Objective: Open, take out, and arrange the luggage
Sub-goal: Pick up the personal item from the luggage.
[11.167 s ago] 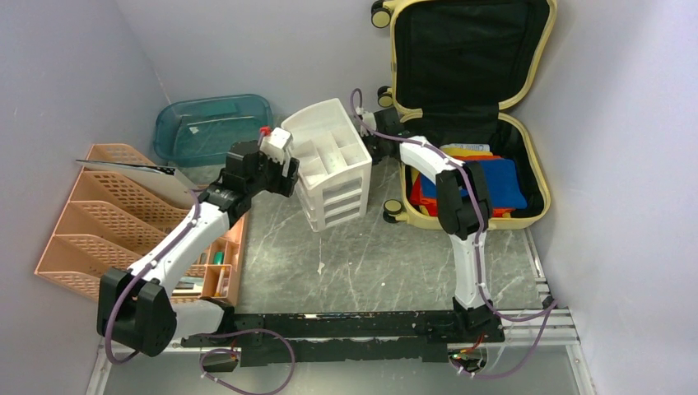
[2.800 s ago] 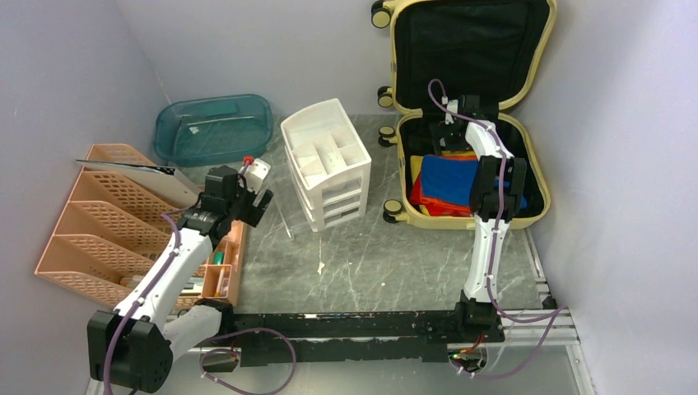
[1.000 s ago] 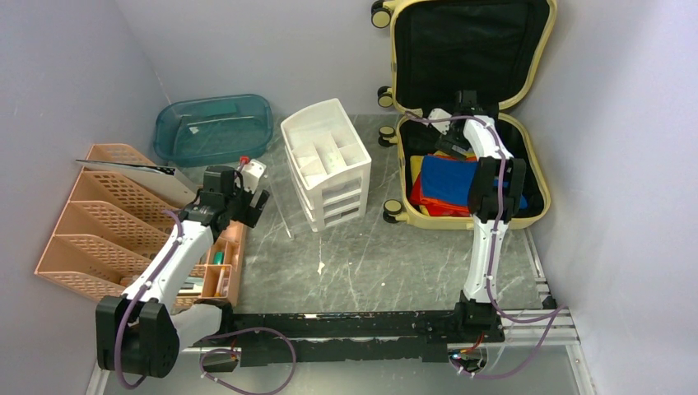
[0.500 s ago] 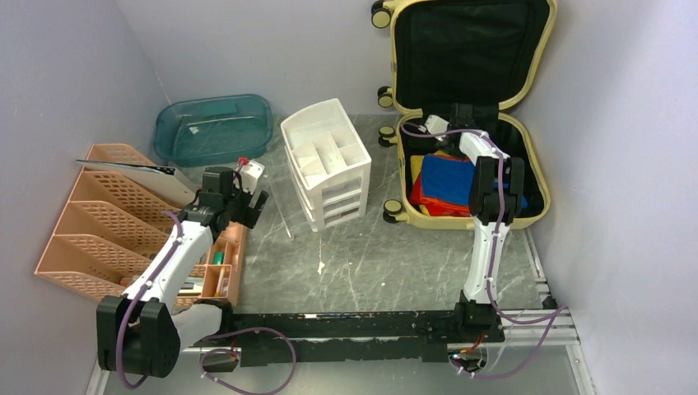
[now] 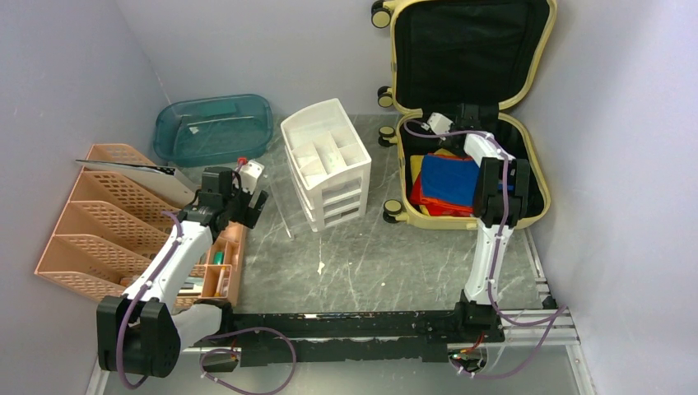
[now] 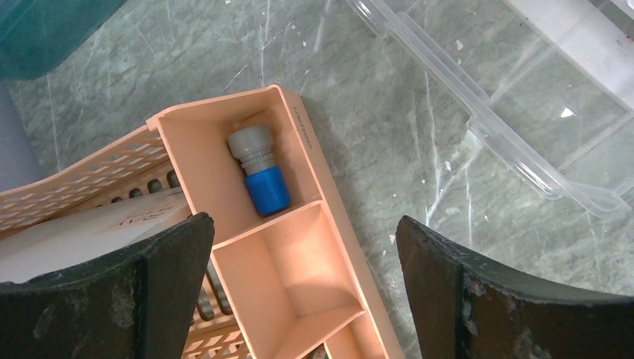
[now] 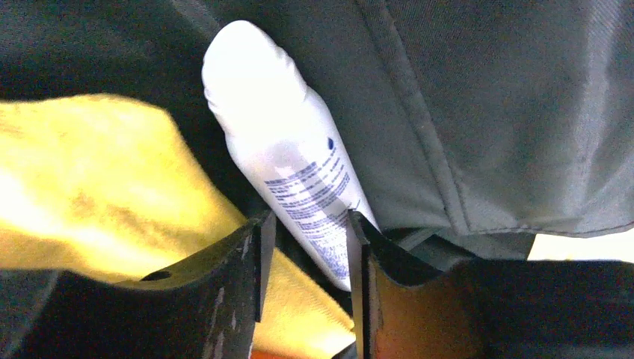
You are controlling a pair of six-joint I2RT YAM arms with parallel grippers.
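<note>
The luggage point(image 5: 535, 164), a pale yellow hard-shell case, lies open at the back right with its black-lined lid point(image 5: 469, 49) propped against the wall. Blue cloth point(image 5: 449, 177) over red and yellow cloths fills the lower half. My right gripper point(image 5: 449, 136) reaches into the case's far left corner. In the right wrist view the right gripper point(image 7: 308, 221) is part open over a white printed tube point(image 7: 277, 127) that lies between yellow cloth point(image 7: 97, 172) and the grey lining point(image 7: 486, 112). My left gripper point(image 6: 303, 232) hangs open and empty over an orange organizer point(image 6: 224, 149).
A white drawer unit point(image 5: 325, 160) stands mid-table, a teal tray point(image 5: 212, 123) behind it on the left, an orange file rack point(image 5: 107, 214) at the far left. A grey-and-blue cylinder point(image 6: 262, 176) lies in the organizer. A clear plastic lid point(image 6: 478, 120) rests on the marble.
My right gripper has opened a little over the white tube in the case's far corner and shifted a long way. The left arm has moved sideways and down.
</note>
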